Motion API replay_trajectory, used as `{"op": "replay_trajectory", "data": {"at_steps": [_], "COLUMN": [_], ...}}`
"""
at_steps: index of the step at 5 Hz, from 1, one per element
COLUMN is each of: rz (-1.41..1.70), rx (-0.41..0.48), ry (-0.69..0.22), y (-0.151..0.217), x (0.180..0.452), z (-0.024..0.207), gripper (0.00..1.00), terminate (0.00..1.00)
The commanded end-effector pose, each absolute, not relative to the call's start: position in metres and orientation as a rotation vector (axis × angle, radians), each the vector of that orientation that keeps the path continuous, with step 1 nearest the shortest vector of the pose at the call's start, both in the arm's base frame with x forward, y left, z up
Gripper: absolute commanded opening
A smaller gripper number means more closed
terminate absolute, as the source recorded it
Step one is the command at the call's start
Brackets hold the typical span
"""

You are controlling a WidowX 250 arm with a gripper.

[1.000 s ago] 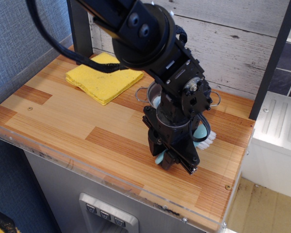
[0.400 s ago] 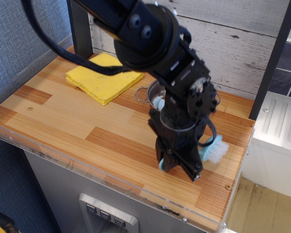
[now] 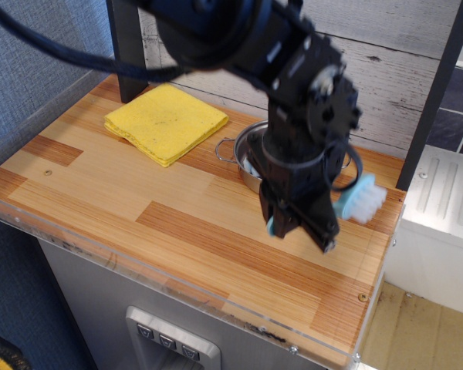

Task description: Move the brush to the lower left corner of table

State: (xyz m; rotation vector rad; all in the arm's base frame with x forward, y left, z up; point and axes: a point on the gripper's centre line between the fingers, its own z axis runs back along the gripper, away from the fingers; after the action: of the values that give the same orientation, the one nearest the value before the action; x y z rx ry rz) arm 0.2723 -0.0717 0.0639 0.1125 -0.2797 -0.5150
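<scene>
My gripper [image 3: 301, 233] is shut on the light blue brush [image 3: 358, 202] and holds it in the air above the right part of the wooden table [image 3: 100, 193]. The white bristle head sticks out to the right of the fingers, and the handle's end shows as a blue tip at the fingers' lower left [image 3: 272, 226]. The rest of the handle is hidden by the gripper body. The table's lower left corner [image 3: 8, 196] lies far to the left of the gripper.
A yellow folded cloth [image 3: 166, 122] lies at the back left. A small metal pot [image 3: 247, 154] stands behind the gripper, partly hidden by the arm. A clear acrylic rim [image 3: 177, 281] runs along the table's front edge. A dark post [image 3: 127, 46] stands at the back.
The gripper has risen off the table with the brush in it and shifted slightly right; the brush head now hangs higher, clear of the wood.
</scene>
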Motion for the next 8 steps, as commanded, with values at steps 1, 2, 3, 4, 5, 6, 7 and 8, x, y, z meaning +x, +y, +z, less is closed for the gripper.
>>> {"op": "replay_trajectory", "data": {"at_steps": [1,2,3,4,5,6,7,8], "rz": [-0.137,0.065,0.292,0.553,0.809,1.005,1.124,1.189], "rx": [0.114,0.115,0.124,0.101,0.098,0.114,0.114,0.103], "ry": [-0.393,-0.4,-0.395,-0.37,-0.334,-0.293,-0.251,-0.243], "y": [-0.047,-0.018,0.015,0.053,0.09,0.113,0.122,0.12], "x": [0.277,0.274,0.266,0.255,0.239,0.218,0.191,0.18], "z": [0.142,0.167,0.178,0.172,0.157,0.142,0.116,0.087], "gripper": [0.0,0.0,0.0,0.0,0.0,0.0,0.0,0.0], "terminate": [0.0,0.0,0.0,0.0,0.0,0.0,0.0,0.0]}}
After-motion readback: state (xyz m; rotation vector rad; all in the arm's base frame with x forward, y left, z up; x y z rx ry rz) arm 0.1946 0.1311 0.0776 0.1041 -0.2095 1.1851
